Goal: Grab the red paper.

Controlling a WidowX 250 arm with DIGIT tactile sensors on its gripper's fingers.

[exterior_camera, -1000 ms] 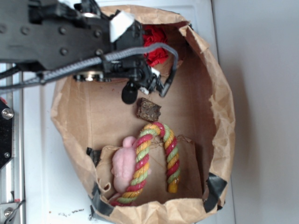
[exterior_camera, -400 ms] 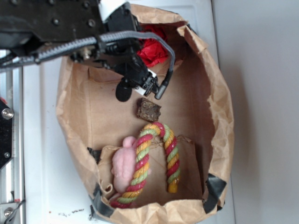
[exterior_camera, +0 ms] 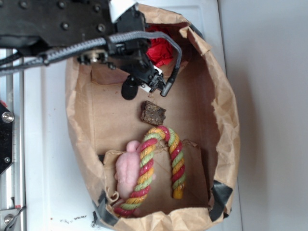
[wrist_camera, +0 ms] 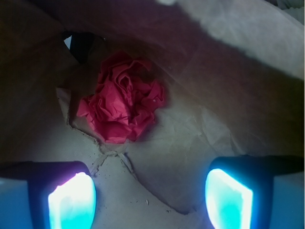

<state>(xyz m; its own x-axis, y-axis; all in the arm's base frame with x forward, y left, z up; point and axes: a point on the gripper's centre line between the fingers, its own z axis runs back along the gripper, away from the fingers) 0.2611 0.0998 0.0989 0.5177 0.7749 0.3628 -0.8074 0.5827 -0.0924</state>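
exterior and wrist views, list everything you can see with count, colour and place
brown paper bag: one, tan, lying open on the white surface, holding all the items
white surface: one, white, under the bag
crumpled red paper wad: one, bright red, at the bag's far end, partly hidden by the arm in the exterior view
rough brown chunk: one, dark brown, mid-bag floor
twisted rope: one, red, green and yellow, arched at the near end
fuzzy pink lump: one, pink, against the rope's left leg
black tape patches: dark, at the bag's near corners
tool: one, black, open, empty, over the floor between wad and chunk
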